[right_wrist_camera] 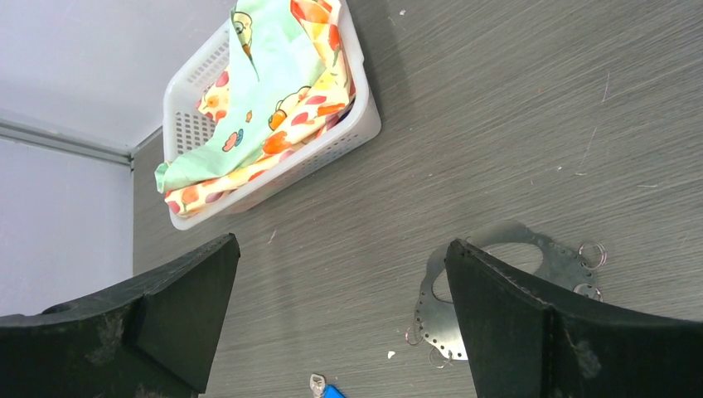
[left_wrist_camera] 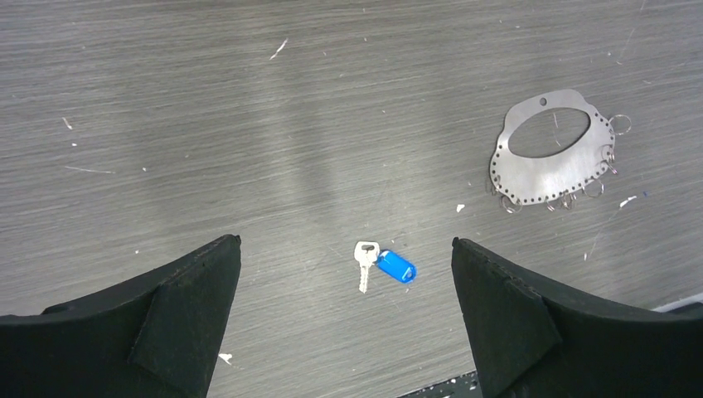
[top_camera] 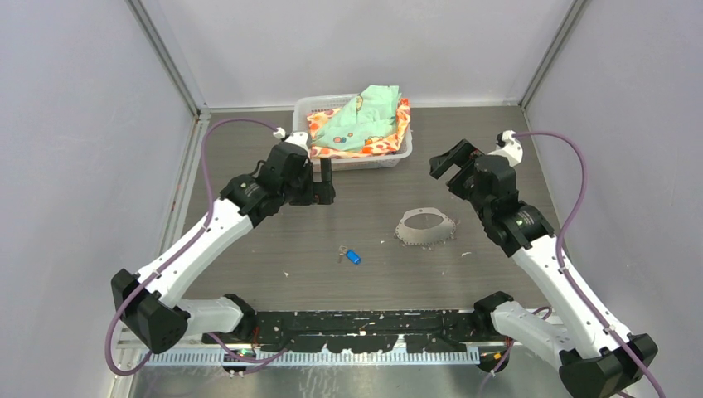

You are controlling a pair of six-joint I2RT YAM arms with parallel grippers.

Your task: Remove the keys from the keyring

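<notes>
The keys [top_camera: 350,254], a small silver key joined to a bright blue tag, lie loose on the grey table, apart from the keyring [top_camera: 424,226], a flat grey ring-shaped plate with little silver loops. In the left wrist view the keys [left_wrist_camera: 384,264] lie between the open fingers far below, with the keyring [left_wrist_camera: 549,153] to the upper right. My left gripper [top_camera: 319,184] is open and empty, raised near the basket. My right gripper [top_camera: 448,159] is open and empty, raised behind the keyring. In the right wrist view the keyring [right_wrist_camera: 435,311] is partly hidden by a finger and the keys [right_wrist_camera: 323,387] show at the bottom edge.
A white basket [top_camera: 390,157] holding green and orange patterned cloths stands at the back middle of the table; it also shows in the right wrist view [right_wrist_camera: 273,174]. Grey walls close in the left, right and back. A black rail [top_camera: 365,327] runs along the near edge.
</notes>
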